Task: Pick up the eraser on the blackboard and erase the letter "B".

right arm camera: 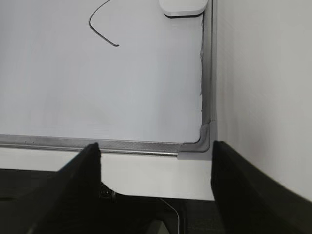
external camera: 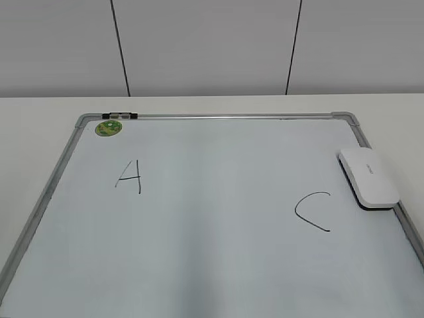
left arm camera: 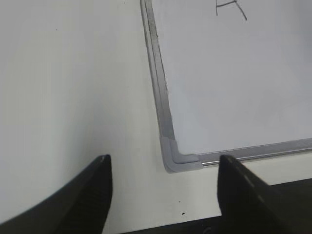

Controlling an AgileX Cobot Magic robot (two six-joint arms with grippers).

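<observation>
The blackboard (external camera: pixel 212 218) is a pale whiteboard with a grey frame, lying flat on the table. It bears a black "A" (external camera: pixel 129 177) and "C" (external camera: pixel 313 211); no letter "B" shows between them. The white eraser (external camera: pixel 368 176) lies at the board's right edge; its near end shows in the right wrist view (right arm camera: pixel 183 7). My left gripper (left arm camera: pixel 163 165) is open and empty over the board's near left corner (left arm camera: pixel 176 155). My right gripper (right arm camera: pixel 155 151) is open and empty over the near right corner (right arm camera: pixel 202 141). Neither gripper shows in the exterior view.
A round green sticker (external camera: pixel 108 127) and a small clip (external camera: pixel 120 116) sit at the board's far left corner. The white table (external camera: pixel 40 126) surrounds the board. A grey panelled wall (external camera: pixel 212 46) stands behind. The table's dark front edge (right arm camera: pixel 146 209) lies under the right gripper.
</observation>
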